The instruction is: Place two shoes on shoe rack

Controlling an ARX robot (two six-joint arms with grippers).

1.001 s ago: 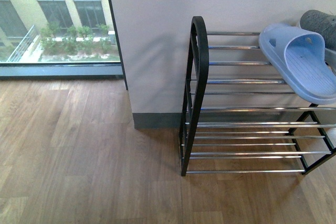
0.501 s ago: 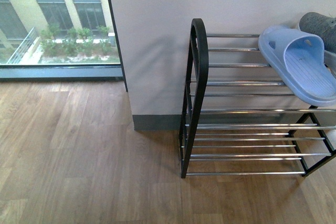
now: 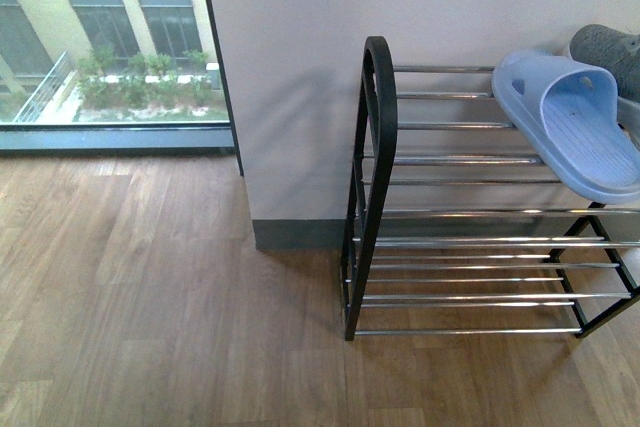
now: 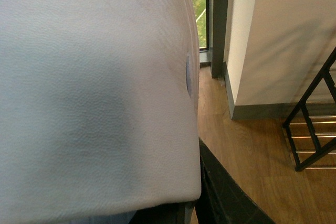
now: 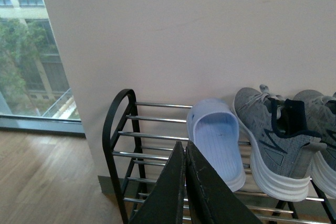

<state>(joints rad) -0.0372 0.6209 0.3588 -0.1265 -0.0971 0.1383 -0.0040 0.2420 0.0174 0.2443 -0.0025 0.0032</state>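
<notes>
Two grey knit shoes (image 5: 270, 135) (image 5: 321, 121) with thick white soles stand side by side on the top shelf of the shoe rack (image 5: 116, 116). In the front view only the toe of one shoe (image 3: 608, 47) shows, at the right edge above the shoe rack (image 3: 379, 97). My right gripper (image 5: 185, 150) is shut and empty, hovering in front of the rack's top shelf. My left gripper (image 4: 191, 208) is shut on a light blue slipper (image 4: 94, 87), whose pale surface fills most of the left wrist view. Neither arm shows in the front view.
A second light blue slipper (image 5: 218, 140) (image 3: 575, 122) lies on the top shelf, left of the shoes. A white wall (image 3: 300, 77) stands behind the rack and a floor-length window (image 3: 110, 37) to its left. Wooden floor (image 3: 150, 297) stretches in front.
The rack and the slipper on it sit a few pixels lower in the front view than a second ago. Nothing on the rack has moved.
</notes>
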